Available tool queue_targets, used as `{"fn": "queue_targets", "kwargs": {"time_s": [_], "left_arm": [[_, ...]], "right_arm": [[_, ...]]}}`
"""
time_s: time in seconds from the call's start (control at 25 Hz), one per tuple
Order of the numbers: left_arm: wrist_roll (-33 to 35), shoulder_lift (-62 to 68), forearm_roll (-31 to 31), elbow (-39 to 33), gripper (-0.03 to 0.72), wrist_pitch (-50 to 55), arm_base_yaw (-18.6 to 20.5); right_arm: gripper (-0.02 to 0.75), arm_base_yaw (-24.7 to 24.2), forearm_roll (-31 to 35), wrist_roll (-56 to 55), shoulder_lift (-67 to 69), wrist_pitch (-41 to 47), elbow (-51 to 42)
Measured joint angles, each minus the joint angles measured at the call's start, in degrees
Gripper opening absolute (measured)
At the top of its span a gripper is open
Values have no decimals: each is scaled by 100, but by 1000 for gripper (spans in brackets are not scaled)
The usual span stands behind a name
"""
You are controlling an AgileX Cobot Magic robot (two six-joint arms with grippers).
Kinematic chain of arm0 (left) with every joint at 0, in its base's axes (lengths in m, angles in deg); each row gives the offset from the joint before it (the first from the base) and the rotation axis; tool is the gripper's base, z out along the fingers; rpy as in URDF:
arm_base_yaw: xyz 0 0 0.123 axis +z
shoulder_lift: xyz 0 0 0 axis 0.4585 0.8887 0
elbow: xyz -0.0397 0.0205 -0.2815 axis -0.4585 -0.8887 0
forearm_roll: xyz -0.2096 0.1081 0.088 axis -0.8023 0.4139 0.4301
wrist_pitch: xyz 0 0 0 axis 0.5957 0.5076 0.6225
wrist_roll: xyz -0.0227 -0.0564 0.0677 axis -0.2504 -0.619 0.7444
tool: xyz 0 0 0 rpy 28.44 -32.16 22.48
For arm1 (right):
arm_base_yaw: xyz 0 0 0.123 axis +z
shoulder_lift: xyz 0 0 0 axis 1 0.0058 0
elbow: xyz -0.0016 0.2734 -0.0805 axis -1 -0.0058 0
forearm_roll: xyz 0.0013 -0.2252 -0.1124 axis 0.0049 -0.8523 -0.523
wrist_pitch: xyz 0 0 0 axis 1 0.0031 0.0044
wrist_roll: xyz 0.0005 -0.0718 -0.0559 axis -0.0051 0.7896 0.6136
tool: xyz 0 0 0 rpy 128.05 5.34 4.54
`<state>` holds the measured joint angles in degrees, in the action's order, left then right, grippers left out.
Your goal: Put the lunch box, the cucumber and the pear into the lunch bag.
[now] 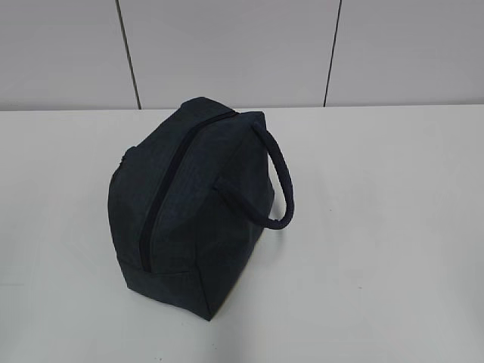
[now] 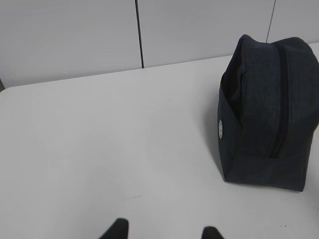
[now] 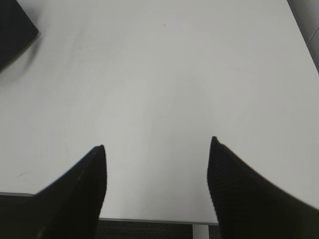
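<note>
The dark navy lunch bag stands on the white table, its top zipper closed and its loop handle hanging to the right. It also shows at the right of the left wrist view and as a corner at the top left of the right wrist view. The lunch box, the cucumber and the pear are not in view. My left gripper is open and empty, over bare table left of the bag. My right gripper is open and empty, over the table's near edge. Neither gripper shows in the exterior view.
The white table runs back to a pale panelled wall. The table's front edge shows under the right gripper, with dark floor below it.
</note>
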<state>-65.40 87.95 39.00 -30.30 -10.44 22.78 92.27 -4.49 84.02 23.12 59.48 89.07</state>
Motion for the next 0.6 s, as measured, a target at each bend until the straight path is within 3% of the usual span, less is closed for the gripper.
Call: {"fn": "queue_targets", "kwargs": {"time_s": [0.6], "left_arm": [[0, 0, 0, 0, 276, 0, 0]], "right_arm": [[498, 0, 0, 0, 0, 0, 0]]}}
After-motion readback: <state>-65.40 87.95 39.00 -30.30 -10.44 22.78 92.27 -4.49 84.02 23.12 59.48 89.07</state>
